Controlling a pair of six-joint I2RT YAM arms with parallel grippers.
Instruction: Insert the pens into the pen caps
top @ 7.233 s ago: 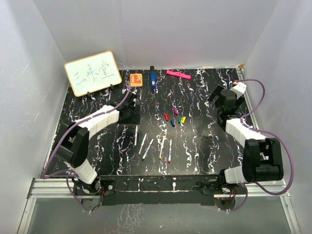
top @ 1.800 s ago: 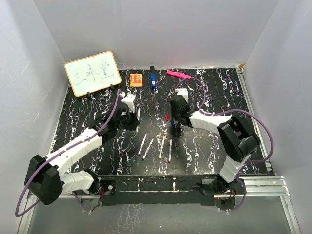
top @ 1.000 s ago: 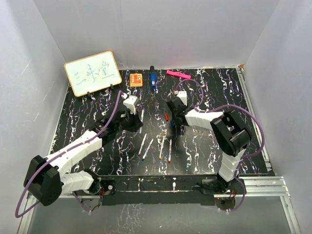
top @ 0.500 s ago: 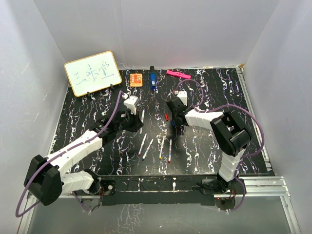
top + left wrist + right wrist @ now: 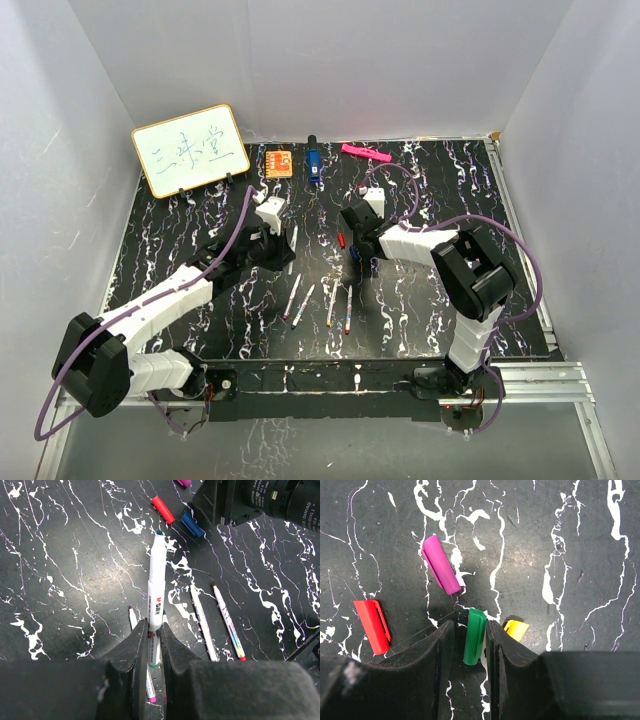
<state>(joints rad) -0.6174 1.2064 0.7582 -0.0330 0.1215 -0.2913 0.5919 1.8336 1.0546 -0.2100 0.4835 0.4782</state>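
Observation:
My left gripper [image 5: 153, 625] is shut on a white pen with a green tip [image 5: 157, 580], held above the table and pointing toward the caps. In the top view this pen [image 5: 291, 238] sits left of centre. Four other pens [image 5: 331, 305] lie in a row nearer the front. My right gripper [image 5: 470, 630] stands open, low over the table, astride the green cap [image 5: 474, 642]. Its right finger touches the cap and a gap shows on the left. The purple cap [image 5: 440, 571], red cap [image 5: 371, 626] and yellow cap [image 5: 516, 629] lie around it. A blue cap [image 5: 192, 524] lies near the red one.
At the back stand a small whiteboard [image 5: 190, 150], an orange block [image 5: 279, 163], a blue-and-black object [image 5: 313, 163] and a pink bar [image 5: 365, 153]. White walls close in the black marbled table [image 5: 180, 230] on three sides.
The right jaws have narrowed around the green cap. The left gripper, still holding the pen, has edged slightly toward the caps.

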